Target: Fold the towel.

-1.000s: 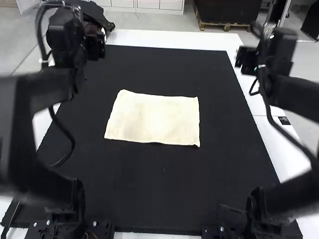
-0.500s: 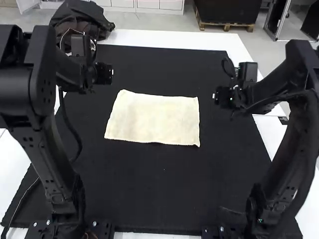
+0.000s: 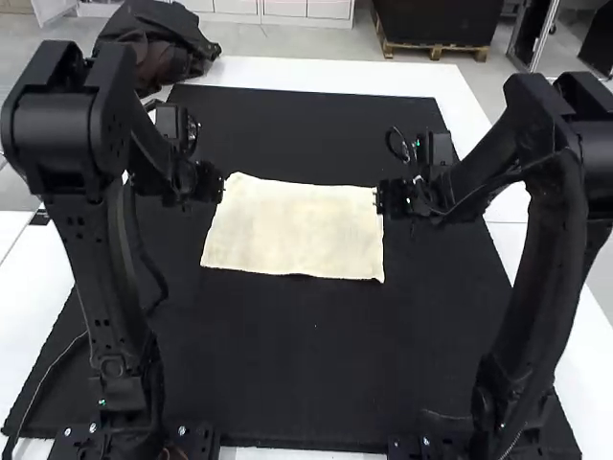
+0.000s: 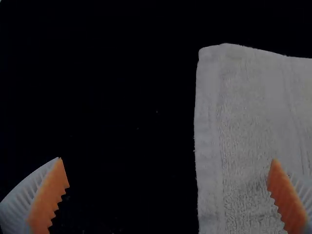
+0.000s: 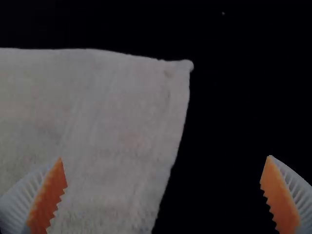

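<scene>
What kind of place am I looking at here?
It looks like a robot workspace or test bench, perhaps in a lab or workshop. Two mechanical arms stand at a white table, a black mat covers much of it, and a pale towel lies spread out between their grippers.

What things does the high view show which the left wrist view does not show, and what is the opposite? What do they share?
High view: the right arm, the right gripper at the towel's right edge, and the towel's near edge.
Left wrist view: the left gripper's orange pads, wide apart, and the towel's fine texture.
Both: the towel's far left corner, spread on the black mat.
</scene>
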Tool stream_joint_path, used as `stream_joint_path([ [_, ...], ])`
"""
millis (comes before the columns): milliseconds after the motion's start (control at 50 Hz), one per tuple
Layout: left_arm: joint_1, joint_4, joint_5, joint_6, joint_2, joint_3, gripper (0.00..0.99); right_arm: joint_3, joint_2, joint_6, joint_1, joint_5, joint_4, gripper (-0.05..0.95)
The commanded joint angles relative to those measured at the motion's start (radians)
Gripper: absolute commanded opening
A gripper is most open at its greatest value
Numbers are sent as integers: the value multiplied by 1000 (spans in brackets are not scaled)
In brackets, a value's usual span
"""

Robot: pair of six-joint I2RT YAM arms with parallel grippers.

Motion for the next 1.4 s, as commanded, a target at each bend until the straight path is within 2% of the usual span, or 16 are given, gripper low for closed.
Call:
stream_joint_path([
  [0, -1, 7, 12, 34, 31, 56, 959, 67, 33, -8, 18, 4, 12, 916],
  [320, -7, 12, 12, 68, 137, 128, 959, 144, 139, -6, 22, 21, 25, 916],
  [600, -9, 18, 26, 69, 215, 188, 957, 191, 247, -8, 18, 39, 55, 916],
  [840, -27, 16, 27, 72, 257, 242, 957, 236, 311, -8, 22, 59, 55, 916],
  [940, -27, 13, 43, 71, 278, 262, 957, 248, 336, -8, 24, 65, 55, 916],
  [1380, -27, 16, 52, 71, 349, 280, 957, 250, 372, -2, 24, 83, 52, 916],
])
